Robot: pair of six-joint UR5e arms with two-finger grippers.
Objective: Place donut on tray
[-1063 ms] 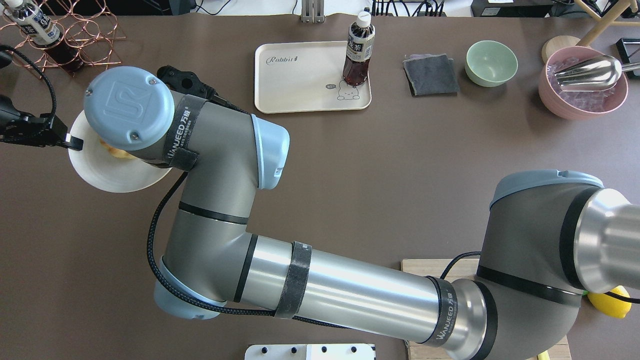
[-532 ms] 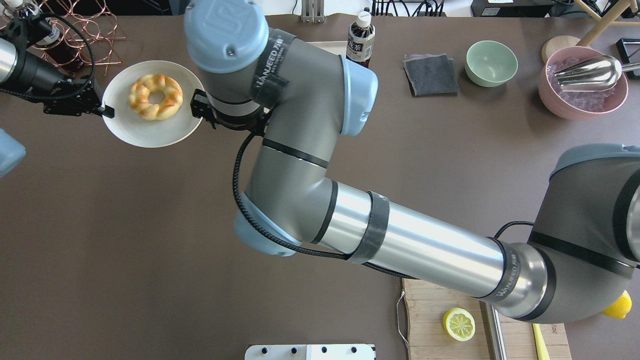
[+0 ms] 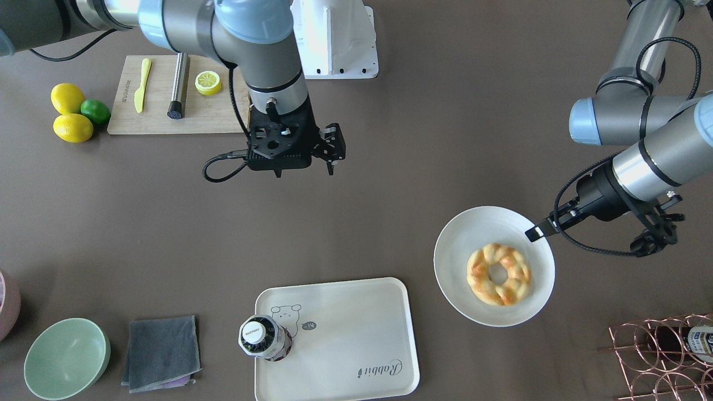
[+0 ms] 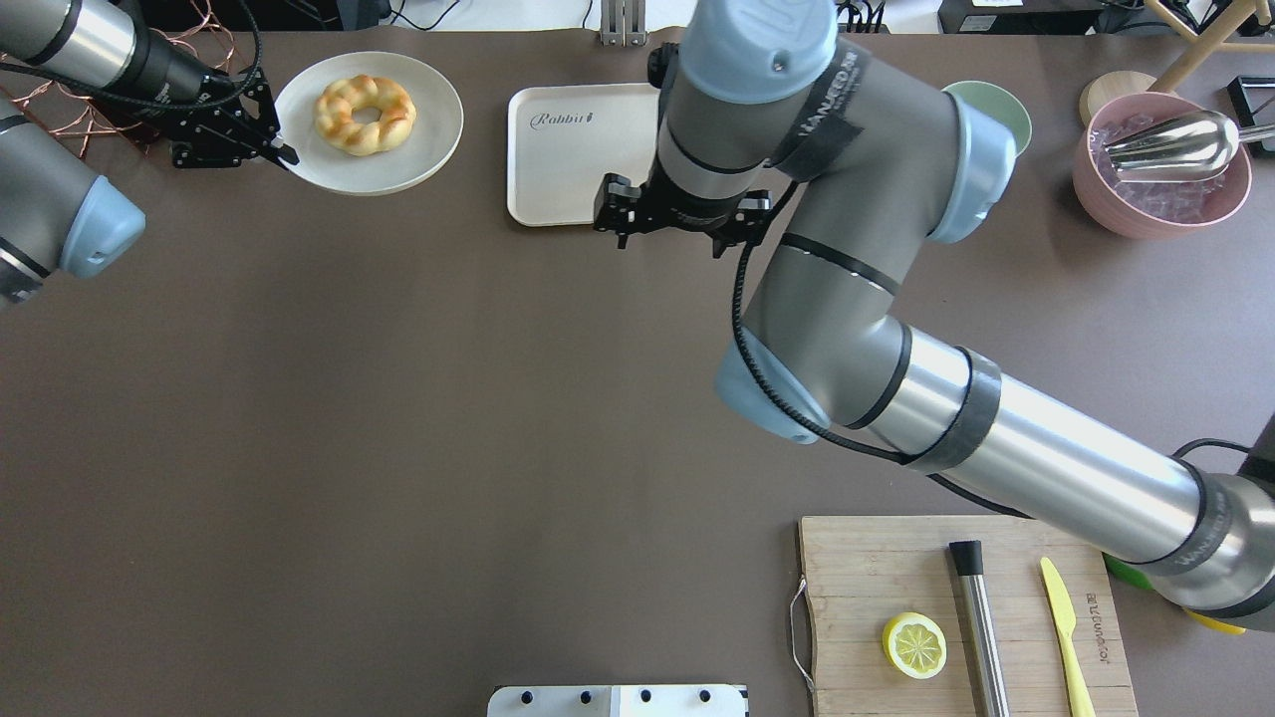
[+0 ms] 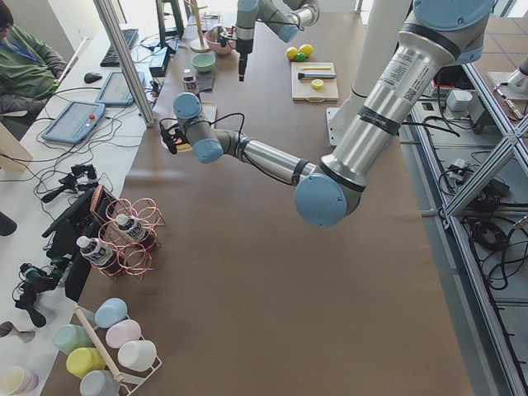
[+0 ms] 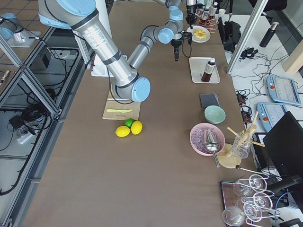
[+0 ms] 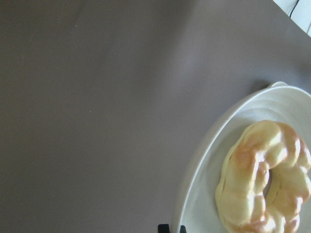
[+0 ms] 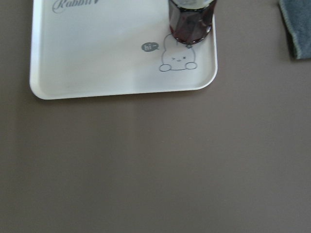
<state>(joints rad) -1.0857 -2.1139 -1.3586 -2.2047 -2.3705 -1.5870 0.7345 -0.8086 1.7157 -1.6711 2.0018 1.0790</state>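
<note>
The donut (image 3: 498, 274), a golden twisted ring, lies on a round white plate (image 3: 462, 250). My left gripper (image 3: 533, 233) is shut on the plate's rim and holds it beside the tray. The donut (image 4: 365, 115) and plate (image 4: 428, 149) sit at the far left in the overhead view, next to the left gripper (image 4: 281, 151). The left wrist view shows the donut (image 7: 265, 179) on the plate (image 7: 204, 184). The cream tray (image 3: 356, 328) with "Rabbit" script carries a bottle. My right gripper (image 3: 303, 169) is open and empty, just on the robot's side of the tray (image 4: 558, 149).
A dark drink bottle (image 3: 260, 337) stands on the tray by the bear drawing (image 8: 177, 58). A grey cloth (image 3: 161, 352) and green bowl (image 3: 66, 357) lie beyond it. A copper rack (image 3: 660, 351) is near the plate. A cutting board (image 4: 877, 597) holds a lemon slice (image 4: 914, 645).
My left gripper has carried the plate with the donut away from the robot and toward the tray. My right arm has swung right, from over the plate to the tray's near edge.
</note>
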